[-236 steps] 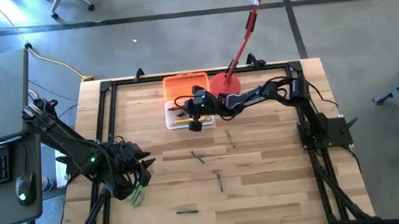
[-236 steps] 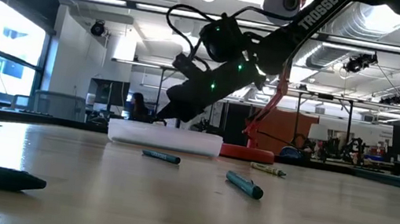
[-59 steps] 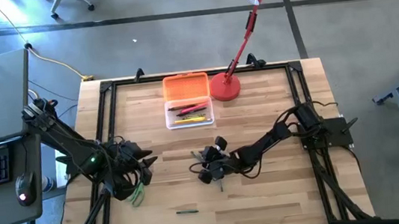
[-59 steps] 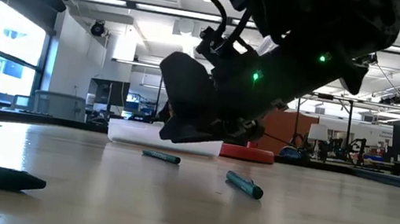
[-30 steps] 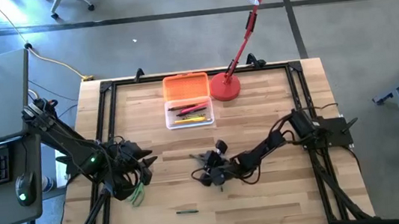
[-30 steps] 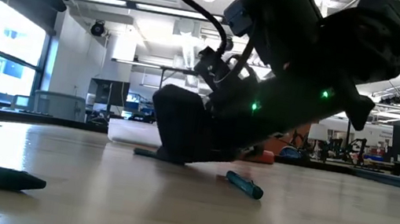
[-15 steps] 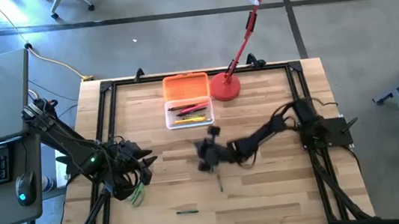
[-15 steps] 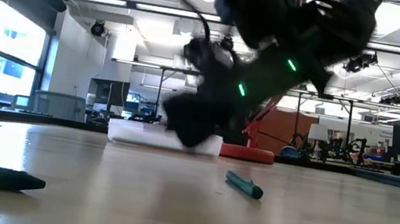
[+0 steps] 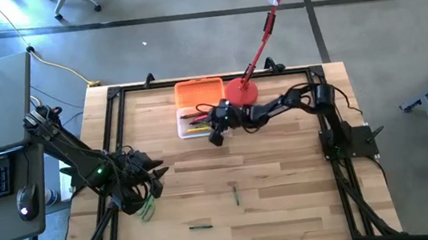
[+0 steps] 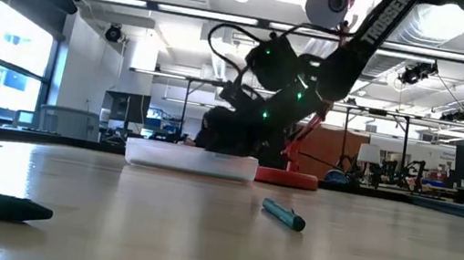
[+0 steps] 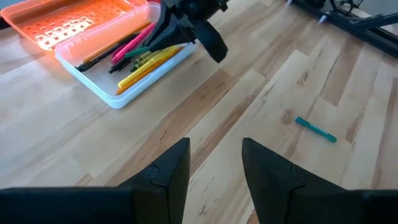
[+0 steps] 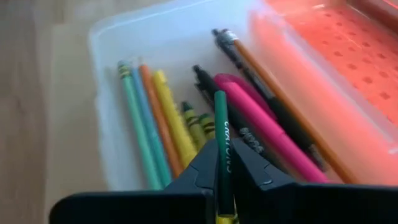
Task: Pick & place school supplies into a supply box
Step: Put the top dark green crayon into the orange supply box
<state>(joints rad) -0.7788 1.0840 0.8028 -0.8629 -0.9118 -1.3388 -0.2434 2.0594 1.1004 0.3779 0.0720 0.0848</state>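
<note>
Crayon [image 12: 221,149], a green one, sits clamped between the right gripper's [image 12: 221,186] nearly closed fingers, pointing out over the open supply box [image 12: 118,37]. Two seconds ago this gripper was down at mid-table over two loose pieces; one of them is gone from the wood now, and the arm has swung up to the box at the far edge, beside the red lamp base [image 9: 241,92]. I judge the pick done, with only the release left.

Inside the box the right wrist view shows about nine supplies, mostly crayons plus a pink marker [image 12: 261,127]. On the table I count two loose pieces: a green one [image 9: 235,194] at centre and a dark one [image 9: 201,226] nearer the front.

The left gripper [image 11: 214,165] waits parted and empty at the table's left edge, near the green scissors [image 9: 147,209].
</note>
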